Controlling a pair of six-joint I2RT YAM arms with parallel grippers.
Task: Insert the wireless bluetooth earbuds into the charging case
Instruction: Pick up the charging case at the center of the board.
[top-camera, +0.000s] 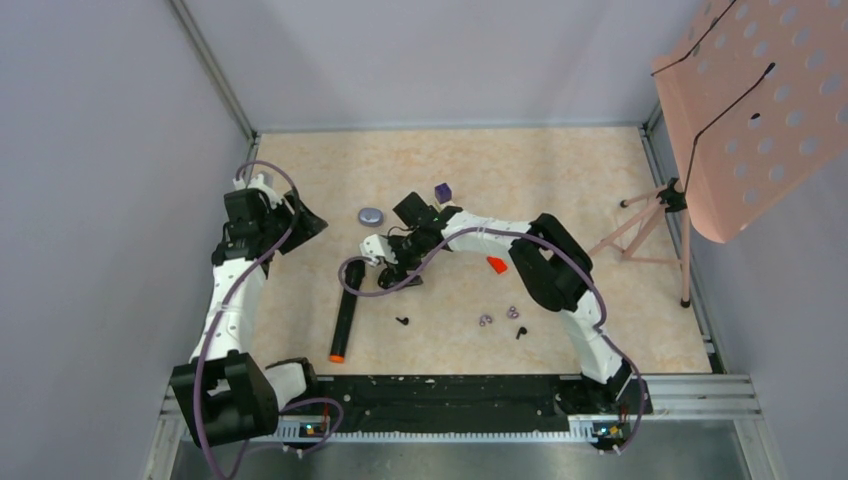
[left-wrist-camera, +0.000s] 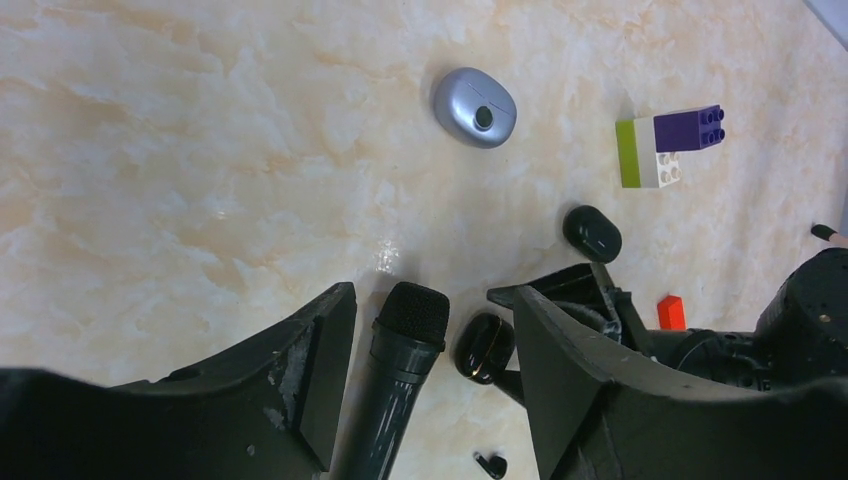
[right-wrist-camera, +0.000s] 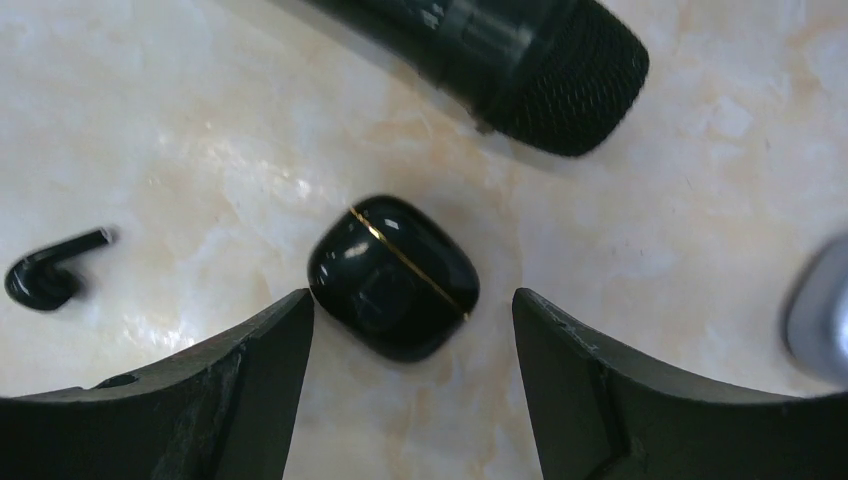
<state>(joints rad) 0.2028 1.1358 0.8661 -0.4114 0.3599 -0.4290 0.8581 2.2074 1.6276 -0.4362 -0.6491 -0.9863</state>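
Top view: my left arm is folded back at the left side of the worktop (top-camera: 600, 180), and its left fingers (top-camera: 308, 222) point toward the middle over bare surface. I cannot tell their gap from up here. My right arm reaches low across to the left, with the right fingers (top-camera: 390, 268) down beside the head of the microphone (top-camera: 345, 310). A first earbud (top-camera: 402, 321) lies loose just right of the microphone body. A second earbud (top-camera: 520, 332) sits well apart, near the pale purple rings (top-camera: 485, 320). The charging case is hidden under my right wrist in this view.

Left wrist view: the left fingers (left-wrist-camera: 300, 380) stand apart and released, gripping nothing. Past them I see the charging case (left-wrist-camera: 485, 347) on the worktop just beside the microphone head, with a dark tip of the right fingers next to it. The first earbud (left-wrist-camera: 490, 464) lies nearer me. This view shows the silver pod (left-wrist-camera: 475, 106), the block (left-wrist-camera: 668, 145) and a black oval piece (left-wrist-camera: 592, 233) clearly.

Right wrist view: the right fingers (right-wrist-camera: 250, 390) are spread wide and straddle the charging case (right-wrist-camera: 392, 277). The case is shut, with a gold seam across it. There is a clear gap on one side, the other tip is just beside it, and nothing is grasped
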